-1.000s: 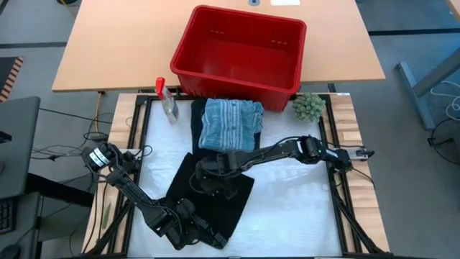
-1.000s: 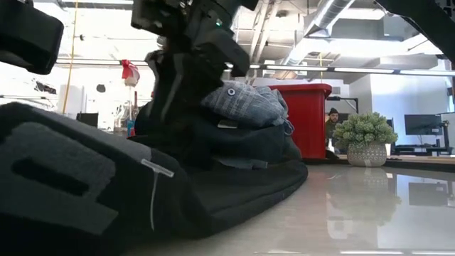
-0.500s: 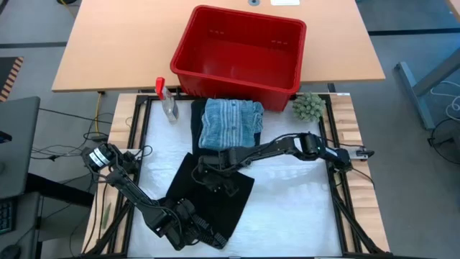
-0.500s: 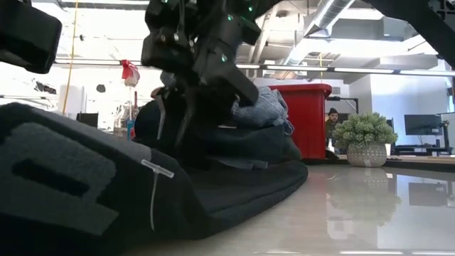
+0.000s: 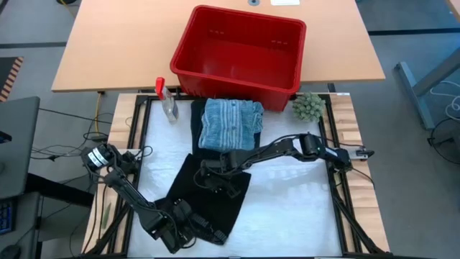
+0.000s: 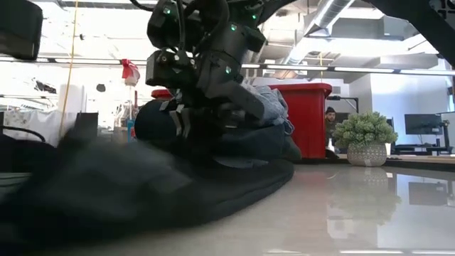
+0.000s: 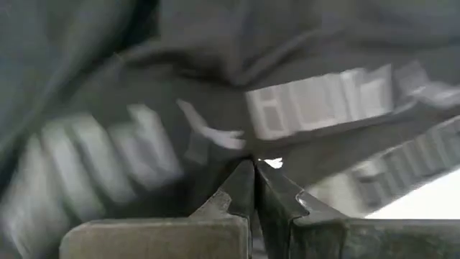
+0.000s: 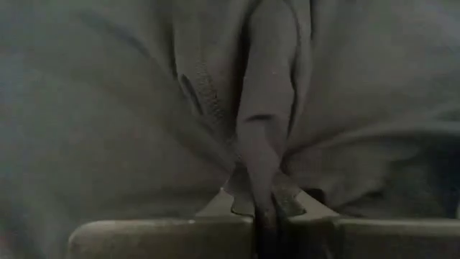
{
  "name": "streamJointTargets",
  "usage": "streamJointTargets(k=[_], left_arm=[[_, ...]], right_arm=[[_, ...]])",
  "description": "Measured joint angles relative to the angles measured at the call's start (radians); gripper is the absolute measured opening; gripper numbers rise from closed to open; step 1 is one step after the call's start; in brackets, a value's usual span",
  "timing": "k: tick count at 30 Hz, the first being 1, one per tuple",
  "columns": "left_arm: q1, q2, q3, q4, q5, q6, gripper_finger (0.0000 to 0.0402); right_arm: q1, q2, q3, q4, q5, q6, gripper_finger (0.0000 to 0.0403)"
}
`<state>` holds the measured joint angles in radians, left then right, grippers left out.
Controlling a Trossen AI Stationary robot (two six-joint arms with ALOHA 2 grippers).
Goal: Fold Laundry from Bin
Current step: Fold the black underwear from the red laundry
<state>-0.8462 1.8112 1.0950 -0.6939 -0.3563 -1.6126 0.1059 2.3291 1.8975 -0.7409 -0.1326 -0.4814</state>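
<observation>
While you look down from the high view, take the red bin (image 5: 239, 56) as your landmark: it sits on the wooden table, and just in front of it lie a folded striped grey-blue garment (image 5: 230, 124) on a darker one. Nearer you than that pile, well apart from the bin, a black garment (image 5: 210, 198) is spread on the white work surface (image 5: 295, 208). Your right arm stretches low from the side across to that cloth's bin-side edge, where the right gripper (image 5: 214, 178) presses down. Your left arm runs along the near side, elbow bent, with the left gripper (image 5: 192, 230) at the cloth's far-from-bin corner. A spray bottle (image 5: 167, 99) and a small green plant (image 5: 307, 106) flank the bin's front.

From the low view, the right gripper (image 6: 186, 121) points down into the dark cloth (image 6: 178, 192), with the bin (image 6: 306, 117) behind it.

Through the left wrist view, the fingers (image 7: 241, 188) are pressed together, pinching the black cloth with its white lettering (image 7: 323, 104).

Through the right wrist view, the fingers (image 8: 287, 198) are clamped on a raised fold of the black fabric (image 8: 269, 129).
</observation>
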Motion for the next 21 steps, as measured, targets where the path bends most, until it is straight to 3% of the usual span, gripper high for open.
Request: streamJointTargets(k=[6, 15, 21], left_arm=[[-0.047, -0.147, 0.002, -0.059, -0.146, 0.043, 0.0000], [-0.078, -0.362, 0.002, -0.077, -0.265, 0.165, 0.0000], [-0.107, -0.439, 0.003, -0.011, -0.396, 0.231, 0.0000]], right_arm=[[-0.001, 0.000, 0.181, -0.209, 0.004, 0.114, 0.0050], [-0.003, -0.001, 0.461, -0.492, 0.004, 0.254, 0.0025], [-0.004, -0.116, 0.420, -0.572, 0.004, 0.430, 0.0030]])
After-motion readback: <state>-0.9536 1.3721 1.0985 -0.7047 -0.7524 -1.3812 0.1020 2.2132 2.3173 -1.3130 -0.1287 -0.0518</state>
